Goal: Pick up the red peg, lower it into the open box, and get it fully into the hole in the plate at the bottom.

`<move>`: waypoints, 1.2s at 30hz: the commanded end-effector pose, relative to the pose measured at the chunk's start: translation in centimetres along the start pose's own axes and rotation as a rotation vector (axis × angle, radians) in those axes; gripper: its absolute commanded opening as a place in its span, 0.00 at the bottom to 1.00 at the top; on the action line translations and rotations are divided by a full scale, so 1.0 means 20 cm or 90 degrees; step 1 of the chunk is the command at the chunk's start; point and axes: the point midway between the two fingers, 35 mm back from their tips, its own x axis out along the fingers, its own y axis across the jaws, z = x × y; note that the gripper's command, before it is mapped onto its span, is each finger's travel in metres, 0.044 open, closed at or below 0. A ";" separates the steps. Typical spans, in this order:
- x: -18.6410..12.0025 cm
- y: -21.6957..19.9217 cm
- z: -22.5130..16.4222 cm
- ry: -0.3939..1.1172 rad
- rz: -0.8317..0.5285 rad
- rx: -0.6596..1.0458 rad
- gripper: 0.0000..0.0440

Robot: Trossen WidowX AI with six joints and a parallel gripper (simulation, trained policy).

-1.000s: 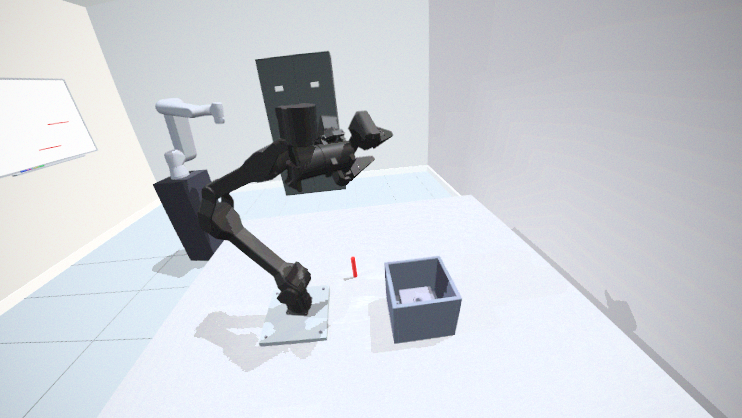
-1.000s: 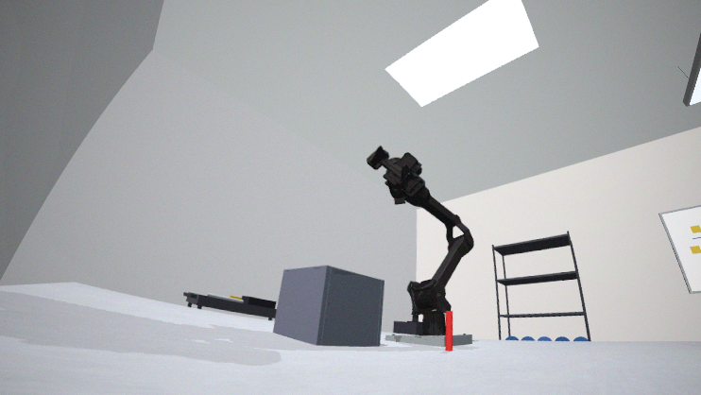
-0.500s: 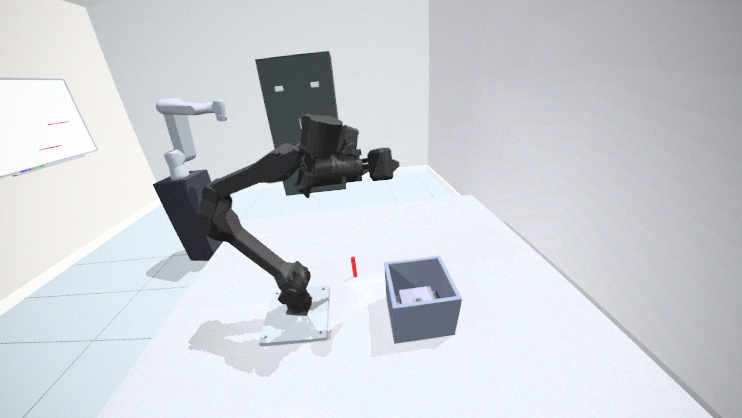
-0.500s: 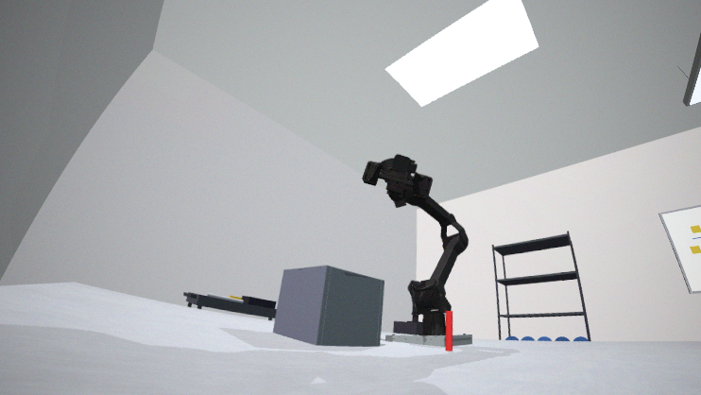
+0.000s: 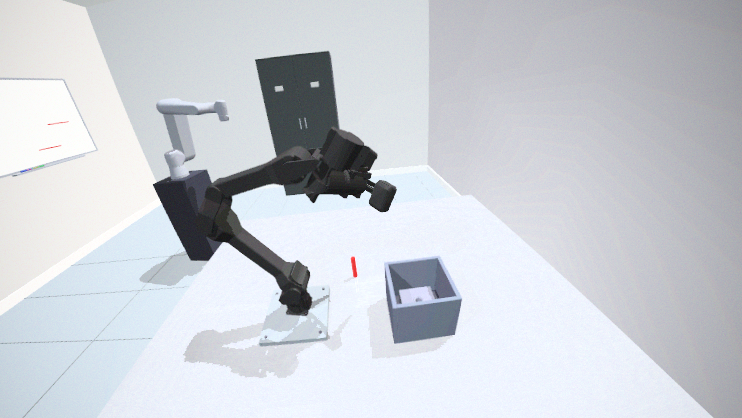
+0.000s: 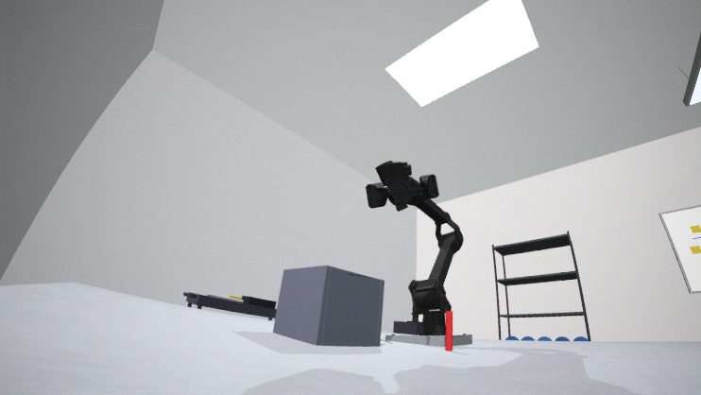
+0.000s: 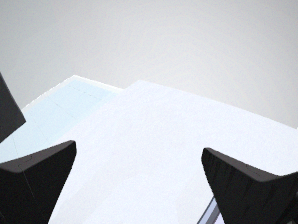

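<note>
Plainly, the parallel-jaw gripper (image 6: 402, 192) (image 7: 139, 152) stands wide and unladen above the bench (image 5: 524, 332) (image 6: 146, 352) (image 7: 135, 130), probably for approach; the red peg (image 5: 354, 266) (image 6: 449, 331) stands upright, inward from the bench's edges, convenient for grasping.

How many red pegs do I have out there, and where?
1 red peg: upright on the table, between the arm's base plate and the open box in the top view. The box's near wall might hide another.
</note>
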 end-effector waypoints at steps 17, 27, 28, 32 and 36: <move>0.14 0.09 -0.34 0.205 0.023 0.387 1.00; 0.17 0.16 -0.51 0.323 -0.013 0.570 1.00; 0.17 0.16 -0.53 0.335 -0.019 0.588 1.00; 0.18 0.19 -0.60 0.383 -0.046 0.657 1.00; 0.18 0.21 -0.67 0.431 -0.082 0.723 1.00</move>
